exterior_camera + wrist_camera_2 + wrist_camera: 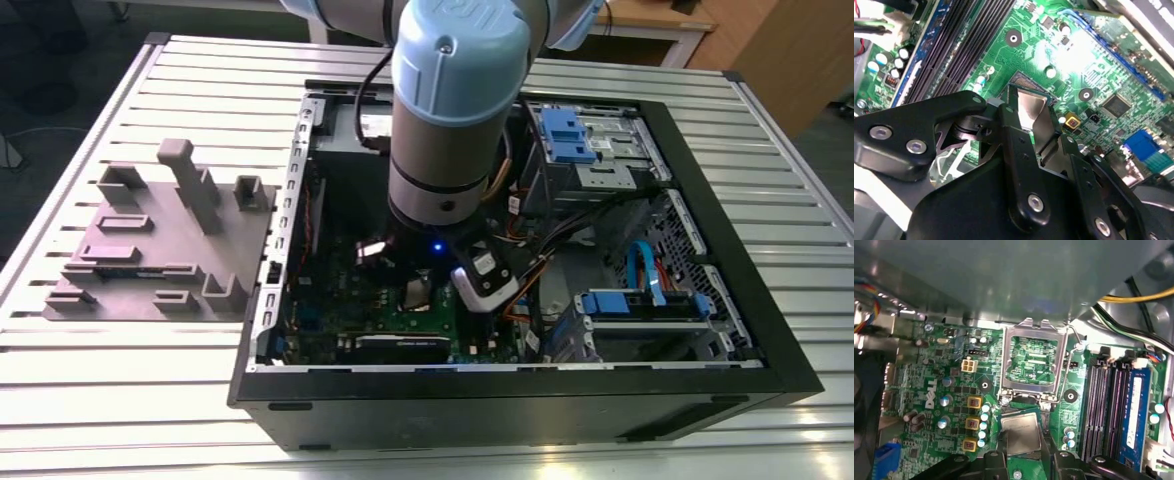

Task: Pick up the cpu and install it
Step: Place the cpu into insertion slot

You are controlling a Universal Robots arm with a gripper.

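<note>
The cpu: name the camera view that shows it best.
The first wrist view: the cpu shows its silver top, held in the gripper, beside the open socket frame. The second wrist view shows a sliver between the fingers. In the exterior view the arm stands over it.

Cpu (pixel 1021 436): small flat square chip, silver-grey metal top with a thin green rim, clamped at two opposite edges by the black gripper (pixel 1021 441), over the motherboard (pixel 944 390), right over the open socket (pixel 1034 362).
</note>
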